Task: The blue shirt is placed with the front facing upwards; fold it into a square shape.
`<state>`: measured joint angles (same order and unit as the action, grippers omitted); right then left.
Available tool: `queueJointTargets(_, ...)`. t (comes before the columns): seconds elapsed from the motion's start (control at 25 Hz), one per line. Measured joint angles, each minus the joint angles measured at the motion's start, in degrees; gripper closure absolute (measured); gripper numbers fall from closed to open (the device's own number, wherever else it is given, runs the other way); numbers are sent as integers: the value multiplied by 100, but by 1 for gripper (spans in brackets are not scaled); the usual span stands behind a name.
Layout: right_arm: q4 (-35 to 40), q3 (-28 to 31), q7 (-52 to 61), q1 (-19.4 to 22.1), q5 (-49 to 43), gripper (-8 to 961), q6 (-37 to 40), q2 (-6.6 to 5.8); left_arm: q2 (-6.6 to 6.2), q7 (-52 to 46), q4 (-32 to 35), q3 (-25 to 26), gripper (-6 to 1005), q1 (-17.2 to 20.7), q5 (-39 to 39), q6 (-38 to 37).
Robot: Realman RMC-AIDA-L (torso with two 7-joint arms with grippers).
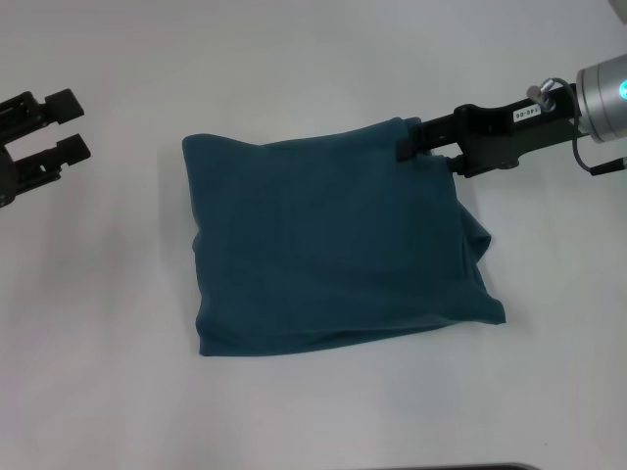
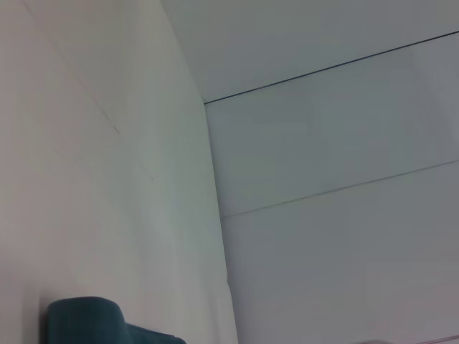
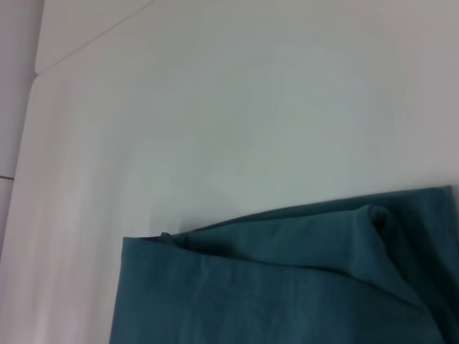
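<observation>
We see the blue shirt (image 1: 333, 245) lying folded into a rough square in the middle of the white table (image 1: 118, 372), plain side up. Our right gripper (image 1: 416, 142) sits at the shirt's far right corner, touching the cloth; we cannot tell whether its fingers pinch the fabric. Our left gripper (image 1: 67, 122) rests well apart to the shirt's left, fingers parted and holding nothing.

The head view looks down from above, farther off — both wrist views sit close, sharing the blue shirt (image 1: 338, 245).
</observation>
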<state>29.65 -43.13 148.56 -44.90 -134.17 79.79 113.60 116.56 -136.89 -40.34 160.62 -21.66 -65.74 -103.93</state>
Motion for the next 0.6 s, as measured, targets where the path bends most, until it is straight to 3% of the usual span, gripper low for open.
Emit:
queueJointTargets(0.32,16,40,11,-26,44,214,-37,1,-1,3,0,-19,265,-5,0,8)
queueJointTargets(0.52,24,22,11,-27,73,448,-69,8,-1,4,0,-23,264,-5,0,15)
queueJointTargets(0.6,25,12,10,-28,61,459,-92,31,-1,4,0,-27,264,-5,0,15)
